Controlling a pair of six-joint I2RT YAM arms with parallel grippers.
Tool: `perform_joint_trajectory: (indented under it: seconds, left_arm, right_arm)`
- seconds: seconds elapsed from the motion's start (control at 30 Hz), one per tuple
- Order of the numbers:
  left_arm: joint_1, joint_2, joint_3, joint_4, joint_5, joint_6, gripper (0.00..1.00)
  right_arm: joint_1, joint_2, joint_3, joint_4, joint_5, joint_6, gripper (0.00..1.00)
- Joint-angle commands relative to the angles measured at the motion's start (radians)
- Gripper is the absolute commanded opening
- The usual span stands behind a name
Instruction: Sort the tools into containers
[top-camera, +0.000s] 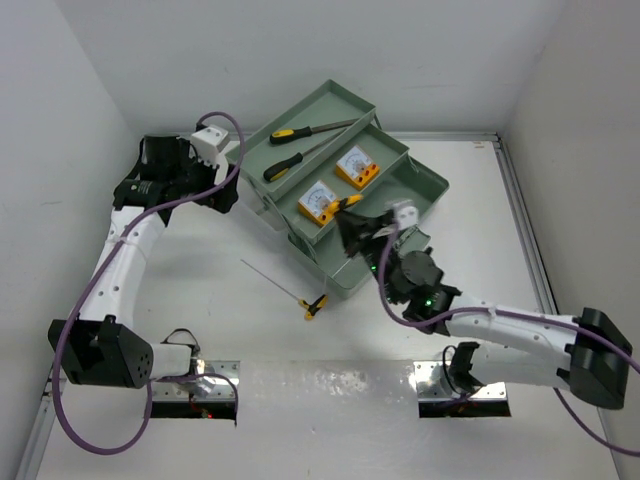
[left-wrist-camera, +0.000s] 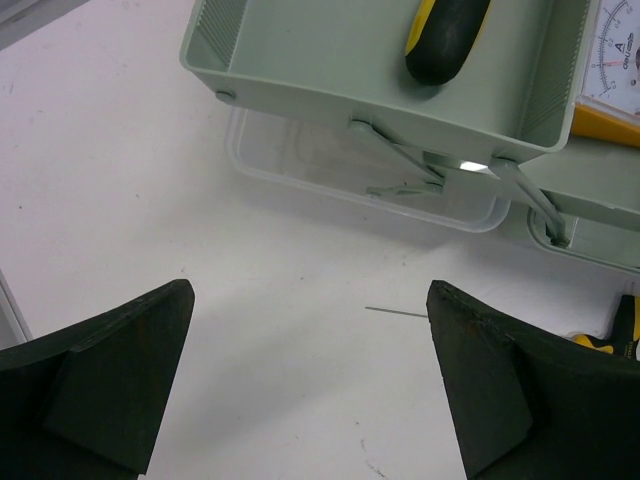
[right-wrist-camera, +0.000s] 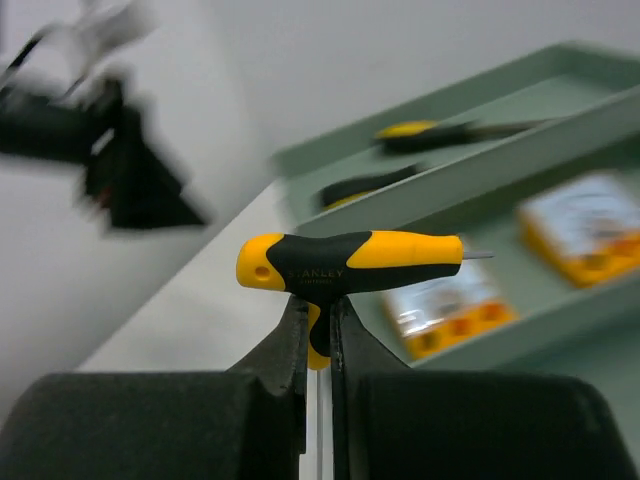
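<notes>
**T-handle key pinched at the neck, held by the toolbox**

The T-handle key (right-wrist-camera: 350, 265) looks light and stiff, with a grippy rubber handle marked "STANLEY". The neck under the crossbar seems the best hold. The right end effector (right-wrist-camera: 318, 335) clamps it there, over the toolbox trays (top-camera: 425, 185). The left end effector (left-wrist-camera: 310, 330) gapes wide above the table (left-wrist-camera: 120, 200).
</notes>
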Motion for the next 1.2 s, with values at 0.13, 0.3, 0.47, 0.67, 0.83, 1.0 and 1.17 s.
perform_joint_trajectory:
  seconds: [0.13, 0.3, 0.47, 0.67, 0.83, 1.0, 1.17]
  left_arm:
    - [0.004, -0.027, 0.001, 0.034, 0.027, -0.014, 1.0]
    - [0.004, -0.022, 0.005, 0.045, 0.048, -0.033, 1.0]
    - [0.004, -0.024, -0.001, 0.042, 0.059, -0.034, 1.0]
    - [0.006, -0.039, -0.019, 0.025, 0.03, -0.004, 1.0]
    - [0.006, -0.048, -0.045, 0.024, 0.017, 0.016, 1.0]
    - [0.006, -0.05, -0.068, 0.034, 0.022, 0.023, 1.0]
    - [0.004, -0.053, -0.084, 0.036, 0.024, 0.027, 1.0]
  right_arm:
    - [-0.08, -0.175, -0.154, 0.469, 0.486, -0.155, 0.0]
    - [-0.199, -0.186, -0.163, 0.439, 0.526, -0.069, 0.0]
    - [-0.343, -0.102, -0.147, 0.282, 0.533, 0.168, 0.0]
    - [-0.486, 0.07, -0.053, -0.015, 0.398, 0.495, 0.0]
    - [-0.541, 0.165, -0.039, -0.06, 0.339, 0.611, 0.0]
    - [-0.578, 0.249, 0.03, -0.156, 0.227, 0.614, 0.48]
    - [-0.612, 0.282, 0.108, -0.198, 0.143, 0.492, 0.78]
